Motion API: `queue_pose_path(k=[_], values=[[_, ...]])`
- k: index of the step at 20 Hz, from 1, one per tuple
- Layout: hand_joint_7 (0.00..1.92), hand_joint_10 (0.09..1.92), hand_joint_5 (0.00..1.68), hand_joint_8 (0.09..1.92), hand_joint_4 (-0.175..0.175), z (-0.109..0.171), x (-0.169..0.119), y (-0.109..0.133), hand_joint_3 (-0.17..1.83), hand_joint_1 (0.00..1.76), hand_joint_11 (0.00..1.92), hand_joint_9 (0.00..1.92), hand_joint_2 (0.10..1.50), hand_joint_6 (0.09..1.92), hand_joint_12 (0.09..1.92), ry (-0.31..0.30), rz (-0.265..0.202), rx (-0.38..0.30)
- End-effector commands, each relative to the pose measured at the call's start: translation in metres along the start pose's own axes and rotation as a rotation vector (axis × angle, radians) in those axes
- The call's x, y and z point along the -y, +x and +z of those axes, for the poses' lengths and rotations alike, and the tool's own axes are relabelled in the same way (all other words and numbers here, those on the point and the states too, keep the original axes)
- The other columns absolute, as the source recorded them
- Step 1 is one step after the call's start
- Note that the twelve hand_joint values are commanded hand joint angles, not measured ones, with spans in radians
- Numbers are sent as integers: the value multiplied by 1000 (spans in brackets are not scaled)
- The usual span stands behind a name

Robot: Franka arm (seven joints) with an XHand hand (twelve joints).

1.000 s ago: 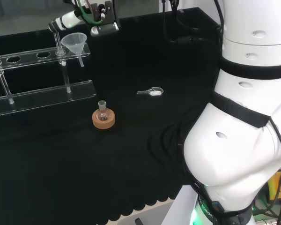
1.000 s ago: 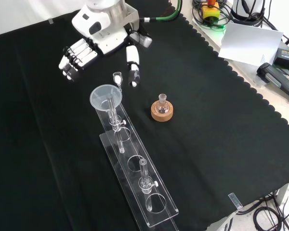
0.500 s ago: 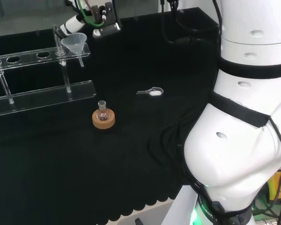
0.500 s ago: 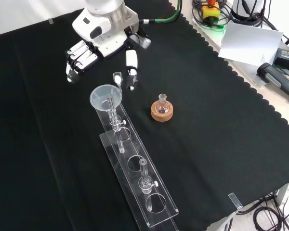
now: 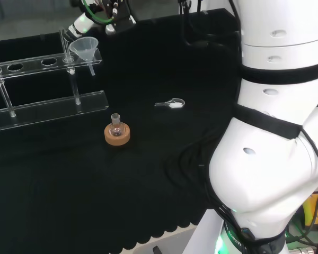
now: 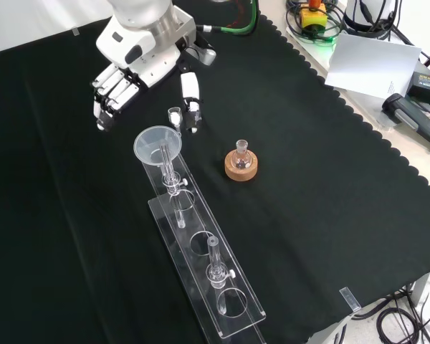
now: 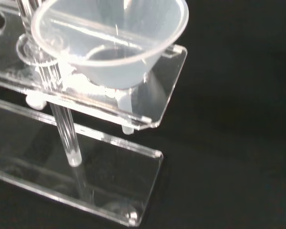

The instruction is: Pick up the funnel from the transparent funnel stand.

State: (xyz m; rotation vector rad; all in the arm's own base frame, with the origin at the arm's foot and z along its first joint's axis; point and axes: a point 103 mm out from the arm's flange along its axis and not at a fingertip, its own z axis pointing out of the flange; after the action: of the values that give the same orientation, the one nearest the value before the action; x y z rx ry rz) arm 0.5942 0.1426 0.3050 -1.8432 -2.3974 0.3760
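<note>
The clear funnel (image 6: 156, 145) sits in the end hole of the transparent stand (image 6: 201, 247), its stem hanging down through the top plate. In the front view the hand (image 6: 132, 61) hovers just beyond the funnel's end of the stand, open, with fingers (image 6: 107, 97) to the left and thumb to the right, holding nothing. In the head view the hand (image 5: 79, 24) is right behind the funnel (image 5: 85, 46) on the stand (image 5: 47, 100). The wrist view shows the funnel's bowl (image 7: 112, 43) close, resting on the stand's top plate (image 7: 157, 95).
A small flask on a cork ring (image 6: 241, 165) stands right of the stand in the front view. A small spoon with white powder (image 6: 175, 115) lies on the cloth under the hand. The arm's white links (image 5: 275, 132) take up the head view's right side.
The hand has moved a little left in the front view and its thumb is still near the funnel. The funnel and stand have not moved.
</note>
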Motion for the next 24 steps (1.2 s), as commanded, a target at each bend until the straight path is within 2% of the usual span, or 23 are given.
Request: queue_pose_path(k=[1, 7, 10, 16, 24], values=[[212, 849, 85, 623, -14, 9, 3, -2, -1, 332, 0, 60, 669, 87, 1250, 73, -35, 27], [225, 850, 97, 623, -16, 16, 7, -2, -1, 328, 0, 76, 668, 87, 1266, 87, -23, 13], [230, 849, 102, 622, -16, 16, 7, -1, -2, 320, 0, 81, 666, 87, 1272, 95, -22, 30], [263, 844, 193, 624, 9, 19, 5, 0, -5, 297, 0, 86, 658, 87, 1302, 101, 2, 42], [279, 846, 205, 624, -1, 30, 0, 4, -6, 291, 0, 94, 655, 87, 1312, 139, 9, 43]])
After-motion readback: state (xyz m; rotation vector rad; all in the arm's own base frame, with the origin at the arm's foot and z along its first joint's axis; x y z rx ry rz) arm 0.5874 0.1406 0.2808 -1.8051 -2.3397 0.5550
